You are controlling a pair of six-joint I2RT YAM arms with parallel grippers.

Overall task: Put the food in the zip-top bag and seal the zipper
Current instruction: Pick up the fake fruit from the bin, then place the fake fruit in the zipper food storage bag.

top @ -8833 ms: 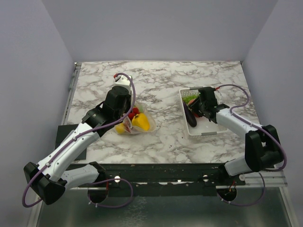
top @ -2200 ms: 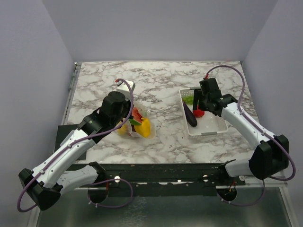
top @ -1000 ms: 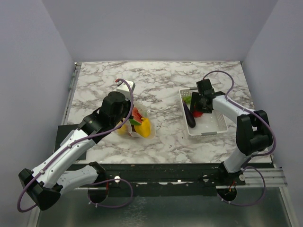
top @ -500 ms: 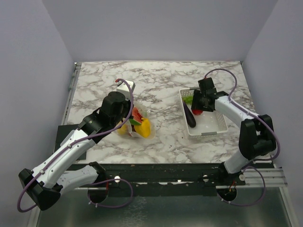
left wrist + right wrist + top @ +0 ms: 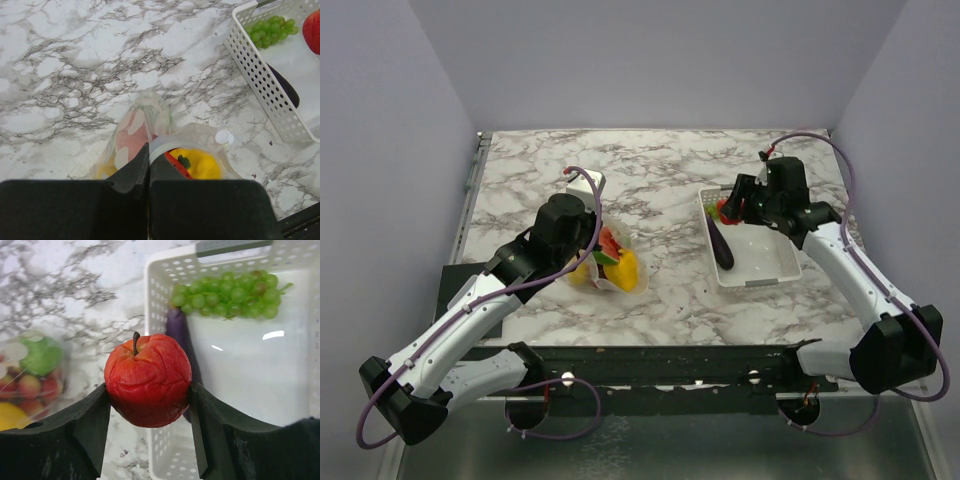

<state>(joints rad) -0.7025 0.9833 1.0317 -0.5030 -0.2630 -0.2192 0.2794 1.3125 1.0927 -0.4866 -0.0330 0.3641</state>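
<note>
The clear dotted zip-top bag (image 5: 607, 265) lies left of centre with its mouth raised, and holds yellow (image 5: 200, 165), red and green toy fruits. It also shows in the right wrist view (image 5: 35, 375). My left gripper (image 5: 149, 150) is shut on the whitish zipper strip (image 5: 165, 144) at the bag's mouth. My right gripper (image 5: 148, 389) is shut on a red apple (image 5: 148, 380) and holds it in the air over the left edge of the white basket (image 5: 765, 265). Green grapes (image 5: 230, 297) and a purple piece (image 5: 176, 327) lie in the basket.
The basket (image 5: 260, 70) stands right of the bag on the marble table (image 5: 660, 180). A small white round cap (image 5: 224, 136) sits on the bag's edge. A dark mat (image 5: 460, 285) lies at the table's near left edge.
My right gripper has lifted the red apple up out of the basket and swung its wrist to the right. The left gripper and the bag have not moved in the last two seconds.
</note>
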